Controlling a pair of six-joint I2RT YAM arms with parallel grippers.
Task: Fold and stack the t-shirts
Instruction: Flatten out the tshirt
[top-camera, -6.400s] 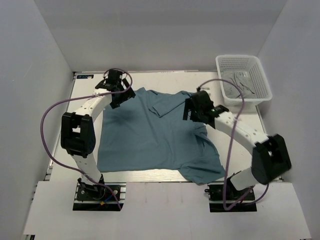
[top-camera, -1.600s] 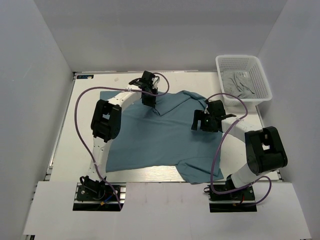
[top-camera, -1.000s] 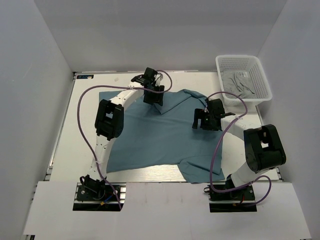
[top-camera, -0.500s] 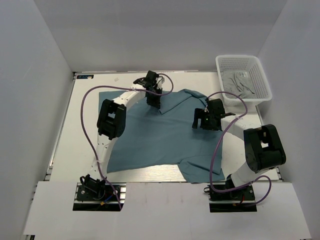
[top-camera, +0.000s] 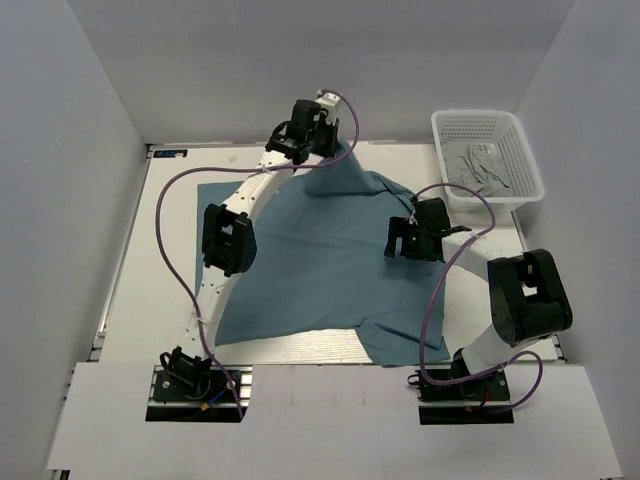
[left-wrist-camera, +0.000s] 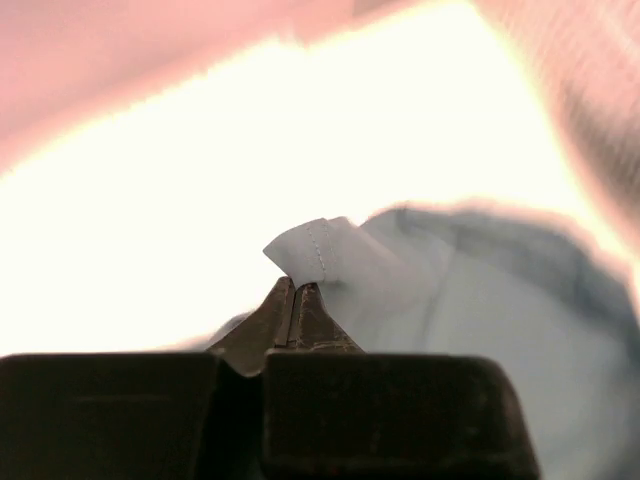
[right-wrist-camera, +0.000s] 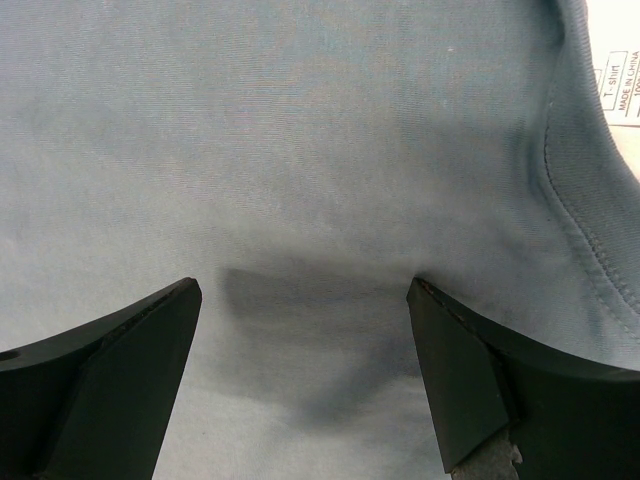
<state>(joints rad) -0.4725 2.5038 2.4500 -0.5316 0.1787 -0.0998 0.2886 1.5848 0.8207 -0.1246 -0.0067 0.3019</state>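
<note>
A dusty teal-blue t-shirt (top-camera: 320, 260) lies spread over the table, its near right part hanging over the front edge. My left gripper (top-camera: 328, 138) is raised at the far side and shut on a hemmed edge of the shirt (left-wrist-camera: 318, 252), pulling the cloth up into a peak. The left wrist view shows its jaws (left-wrist-camera: 296, 292) pressed together on that fold. My right gripper (top-camera: 414, 240) hovers low over the shirt's right part, open (right-wrist-camera: 303, 285), with only flat cloth between its fingers. A collar seam (right-wrist-camera: 580, 215) and a white label (right-wrist-camera: 621, 86) show at the right.
A white mesh basket (top-camera: 519, 147) holding grey cloth (top-camera: 478, 166) stands at the far right corner. Bare table (top-camera: 165, 250) lies left of the shirt. Grey walls enclose the table on three sides.
My left gripper closed on the shirt's far edge, then rose and moved back, lifting the cloth into a peak. The right gripper has come down toward the shirt, open.
</note>
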